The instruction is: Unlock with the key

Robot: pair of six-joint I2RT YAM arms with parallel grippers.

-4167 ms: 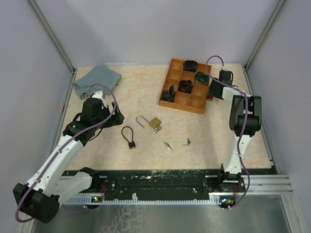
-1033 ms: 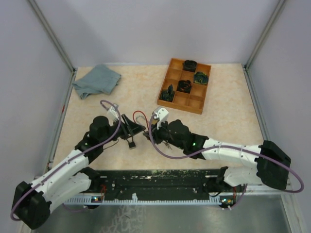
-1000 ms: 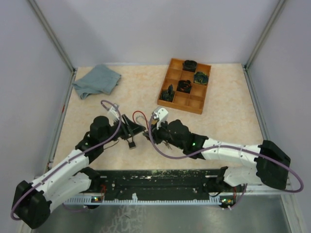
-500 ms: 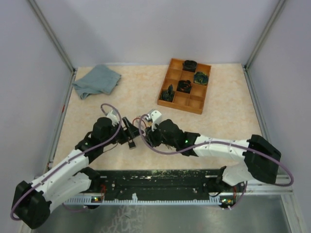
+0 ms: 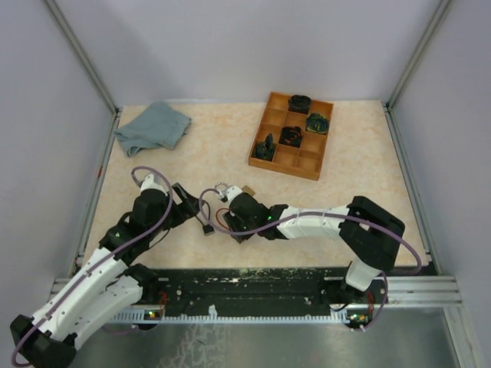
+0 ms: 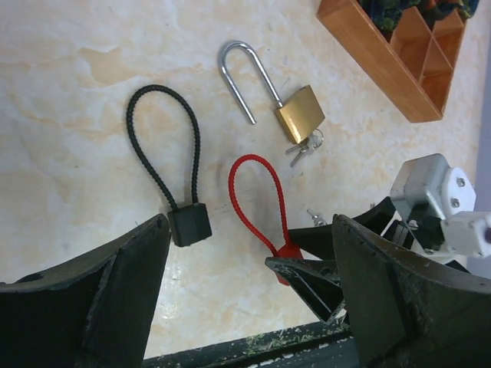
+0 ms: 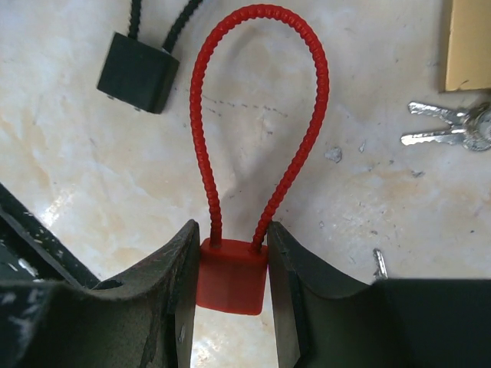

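Cable locks: 2. That's 1 black cable lock [image 6: 190, 225] and 1 red cable lock [image 7: 230, 274], mid-table toward the front edge. Brass padlock [image 6: 300, 113]: 1, w/ 2 ring keys [image 6: 305, 147] showing. Loose keys [image 6: 315, 218]: 2. Grey cloth [image 5: 153, 126]: 1, back-left corner. Wooden tray [image 5: 290, 157]: 1, toward back-right corner, w/ 4 dark items [image 5: 291, 136], 1 per compartment.

**Grippers close together at mid-table**

The left gripper [image 5: 189, 205] and right gripper [image 5: 229, 222] are seen near each other, with a black cable lock [image 5: 207, 229] lying between them on the table [image 5: 345, 199]. A grey cloth [image 5: 153, 126] is laid far left; a compartmented wooden tray [image 5: 284, 169] is set far right.
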